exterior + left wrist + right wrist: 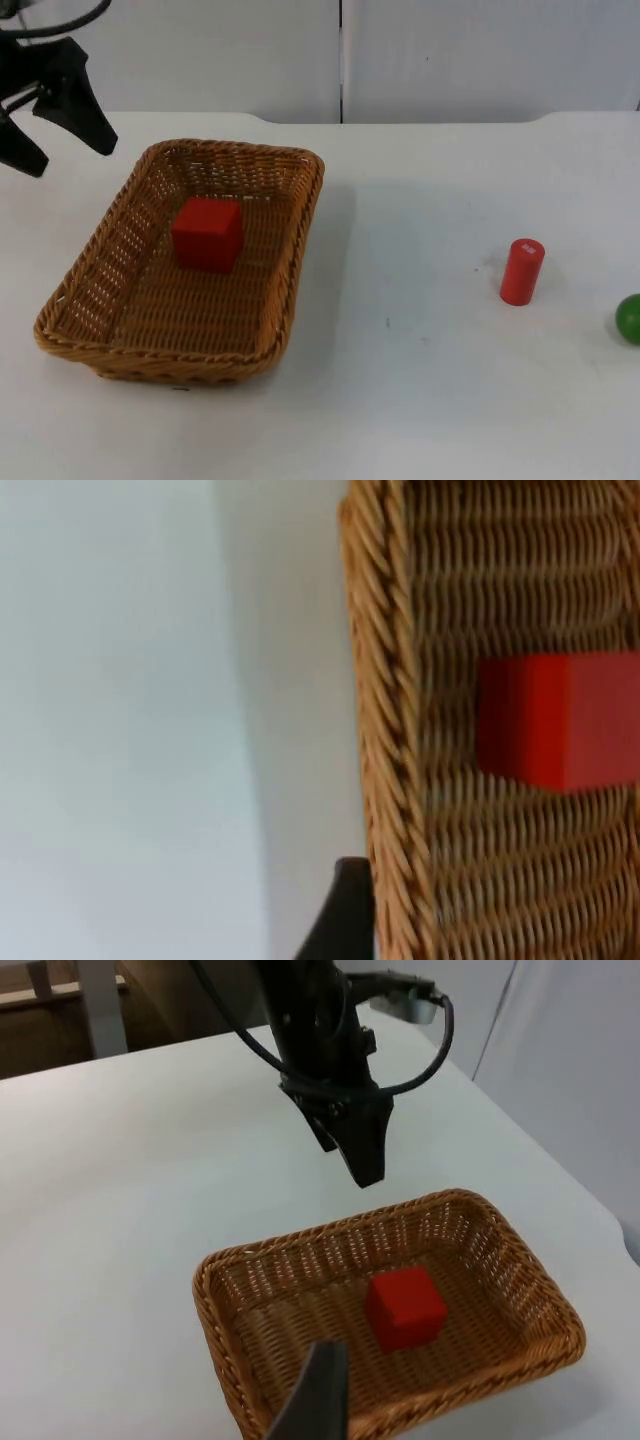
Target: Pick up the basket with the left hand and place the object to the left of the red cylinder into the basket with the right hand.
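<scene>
The red block (207, 233) lies in the basket (300, 215) on the counter (420, 380), so the left pincer (55, 130), fingers apart, hangs just outside the rim; I cannot tell the right pincer's (315, 1400) state.

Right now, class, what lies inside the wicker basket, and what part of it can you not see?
Inside the wicker basket sits one red cube, resting on the woven floor. The weave directly beneath the cube is covered. The left tool hangs open beyond the far-left rim, holding nothing.
</scene>
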Motion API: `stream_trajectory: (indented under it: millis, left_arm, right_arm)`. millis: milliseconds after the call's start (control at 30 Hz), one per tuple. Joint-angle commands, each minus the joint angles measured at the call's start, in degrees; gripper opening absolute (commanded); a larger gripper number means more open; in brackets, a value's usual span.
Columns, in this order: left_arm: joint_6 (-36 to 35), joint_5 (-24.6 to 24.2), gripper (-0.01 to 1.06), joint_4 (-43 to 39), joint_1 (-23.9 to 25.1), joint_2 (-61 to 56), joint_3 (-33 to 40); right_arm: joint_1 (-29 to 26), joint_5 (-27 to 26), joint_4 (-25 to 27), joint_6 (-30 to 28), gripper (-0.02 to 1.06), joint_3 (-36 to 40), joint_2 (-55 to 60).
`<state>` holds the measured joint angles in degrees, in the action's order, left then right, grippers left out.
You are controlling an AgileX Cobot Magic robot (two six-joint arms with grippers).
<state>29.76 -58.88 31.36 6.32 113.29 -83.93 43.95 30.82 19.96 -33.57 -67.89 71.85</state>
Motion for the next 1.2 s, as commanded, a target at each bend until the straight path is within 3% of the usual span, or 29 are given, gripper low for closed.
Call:
stream_trajectory:
  millis: [0, 267, 500, 800, 1167]
  left_arm:
    - [-2.21, -1.94, 0.76, -2.93, -1.28, -2.45, -0.27]
    - [-4.74, -3.86, 0.76, -5.77, -6.87, -8.99, 1.79]
    - [-4.87, -3.03, 0.76, -5.77, -7.58, -14.89, 7.41]
    - [-5.24, 5.29, 0.76, -4.80, -7.58, -32.99, 20.47]
    - [-5.51, 9.55, 0.76, -4.51, -7.58, -53.53, 29.77]
  right_arm:
    - [-0.20, 0.43, -0.23, -0.23, 0.78, 0.35, -0.43]
    - [-0.20, 0.04, -0.23, -0.29, 0.78, 0.35, -0.43]
    - [-0.20, -0.08, -0.23, -0.29, 0.78, 0.35, -0.43]
    - [-0.20, -0.20, -0.13, -0.19, 0.78, 0.35, -0.43]
    - [-0.20, -0.63, -0.13, 1.00, 0.78, 0.35, -0.43]
